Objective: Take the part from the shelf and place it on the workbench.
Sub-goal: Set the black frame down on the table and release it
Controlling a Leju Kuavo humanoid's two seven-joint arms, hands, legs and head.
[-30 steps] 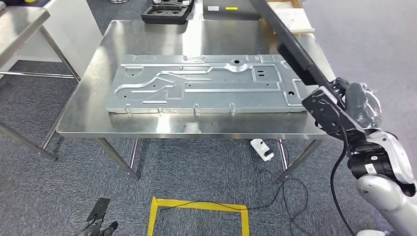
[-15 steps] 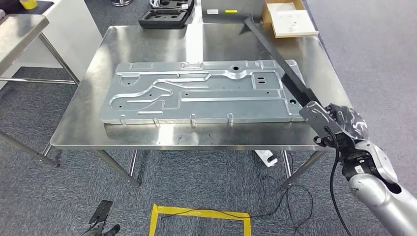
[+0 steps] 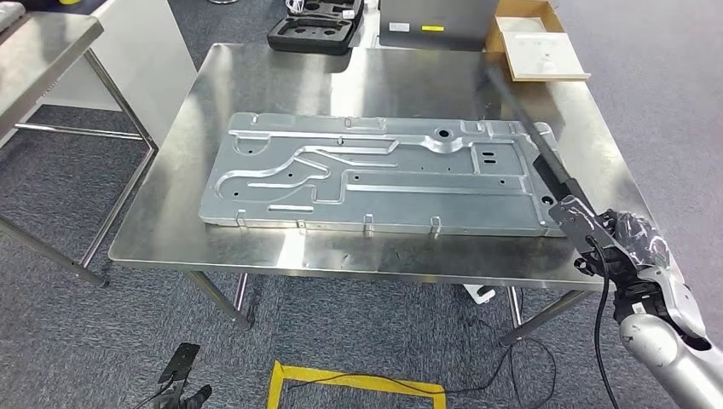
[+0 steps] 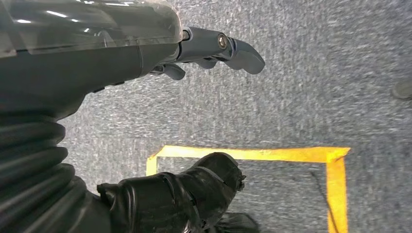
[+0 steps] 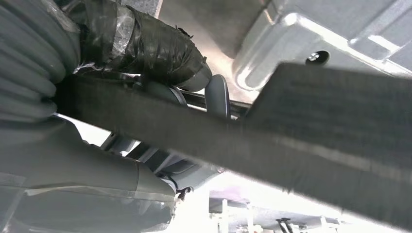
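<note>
The part is a long black bar (image 3: 546, 153), and my right hand (image 3: 627, 239) grips its near end just past the front right of the steel workbench (image 3: 384, 81). The bar runs away from me, low over the bench along the right end of a large stamped metal panel (image 3: 384, 170). I cannot tell whether it touches the bench. In the right wrist view the bar (image 5: 330, 145) crosses close in front of the panel's corner (image 5: 340, 39), with my hand's taped thumb (image 5: 160, 53) on it. My left hand (image 4: 204, 48) hangs over the carpet, fingers apart and holding nothing.
Behind the bench sit a black foam case (image 3: 315, 30), a dark box with a yellow label (image 3: 435, 17) and a cardboard box (image 3: 541, 51). A second steel table (image 3: 43, 43) stands at the left. A yellow tape square (image 3: 358, 388) and cables lie on the floor.
The bar has come down from a steep tilt to lie low beside the panel's right end. My right hand has sunk toward the bench's front right corner. The camera has shifted too.
</note>
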